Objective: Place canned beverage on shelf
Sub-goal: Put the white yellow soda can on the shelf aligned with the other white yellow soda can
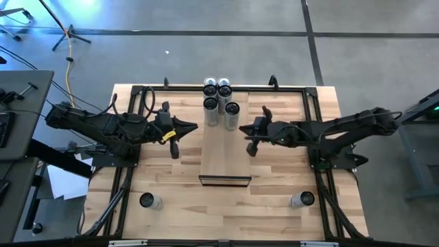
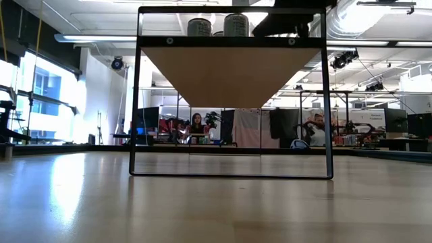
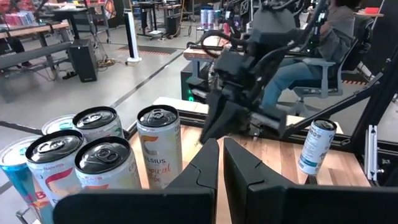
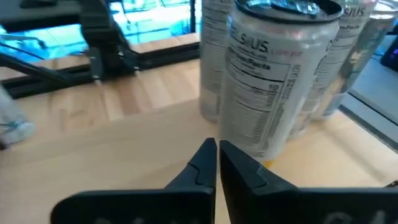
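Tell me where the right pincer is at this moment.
In the high view the right pincer hangs shut and empty over the shelf's right edge, just in front of the nearest can of the cluster.

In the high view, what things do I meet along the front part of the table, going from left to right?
Can standing at front left → dark front edge of the shelf → can lying at front right.

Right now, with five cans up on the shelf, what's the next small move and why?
Probably the right gripper, shut and empty beside the nearest shelved can, should push that can into line with the others. The left gripper waits shut at the shelf's other side.
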Motion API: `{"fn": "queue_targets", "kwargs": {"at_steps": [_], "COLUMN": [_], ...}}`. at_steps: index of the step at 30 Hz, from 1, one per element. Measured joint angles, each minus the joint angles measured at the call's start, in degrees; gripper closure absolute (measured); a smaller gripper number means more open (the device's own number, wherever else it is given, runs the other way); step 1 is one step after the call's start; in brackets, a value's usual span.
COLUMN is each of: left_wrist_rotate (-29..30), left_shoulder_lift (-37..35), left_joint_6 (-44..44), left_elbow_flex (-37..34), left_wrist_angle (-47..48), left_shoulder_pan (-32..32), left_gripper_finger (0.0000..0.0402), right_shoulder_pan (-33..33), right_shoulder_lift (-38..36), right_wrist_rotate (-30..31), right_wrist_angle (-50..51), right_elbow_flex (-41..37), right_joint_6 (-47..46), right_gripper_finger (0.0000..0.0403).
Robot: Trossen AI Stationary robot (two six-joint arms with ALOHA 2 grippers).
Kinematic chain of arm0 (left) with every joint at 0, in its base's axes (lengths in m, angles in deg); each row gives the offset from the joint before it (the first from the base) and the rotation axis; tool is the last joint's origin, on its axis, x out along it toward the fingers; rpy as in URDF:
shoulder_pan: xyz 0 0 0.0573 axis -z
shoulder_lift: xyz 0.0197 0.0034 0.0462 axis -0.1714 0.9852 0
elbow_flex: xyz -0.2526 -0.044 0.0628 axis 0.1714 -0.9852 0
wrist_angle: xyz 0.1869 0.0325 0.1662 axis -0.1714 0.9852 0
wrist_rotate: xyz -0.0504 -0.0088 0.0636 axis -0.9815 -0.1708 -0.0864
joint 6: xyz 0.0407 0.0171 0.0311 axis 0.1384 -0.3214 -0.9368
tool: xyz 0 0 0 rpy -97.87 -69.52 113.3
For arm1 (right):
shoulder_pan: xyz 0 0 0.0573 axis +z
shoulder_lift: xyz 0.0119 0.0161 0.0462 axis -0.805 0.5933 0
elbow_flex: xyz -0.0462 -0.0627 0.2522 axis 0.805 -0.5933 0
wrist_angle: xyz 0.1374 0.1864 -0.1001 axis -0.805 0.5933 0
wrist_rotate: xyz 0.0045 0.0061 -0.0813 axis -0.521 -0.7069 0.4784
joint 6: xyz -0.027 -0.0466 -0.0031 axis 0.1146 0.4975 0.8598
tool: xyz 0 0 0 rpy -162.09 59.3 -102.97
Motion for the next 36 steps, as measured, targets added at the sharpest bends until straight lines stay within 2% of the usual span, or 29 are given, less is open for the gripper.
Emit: {"fn": "queue_targets", "kwargs": {"at_steps": [4,11,36], "left_wrist_rotate": [0.0,0.0,0.3], "left_shoulder_lift": [0.0,0.0,0.0], "left_joint_6": [0.9,1.2,1.3], "left_elbow_flex": [0.0,0.0,0.0], "left_wrist_angle": [0.4,0.4,2.0], "left_shoulder_pan": [0.0,0.0,0.0], "left_gripper_finger": [0.0401,0.0402,0.0401], "right_shoulder_pan": [-1.9,-3.8,-7.1], "right_shoulder_lift": [2.6,5.3,5.3], "right_wrist_rotate": [-1.5,-0.6,-2.3], "right_wrist_angle": [-0.2,-0.8,-2.2], "right_elbow_flex": [0.0,0.0,0.0], "right_joint_6": [1.4,4.4,4.1], "right_gripper_finger": [0.0401,0.0402,0.0403]}}
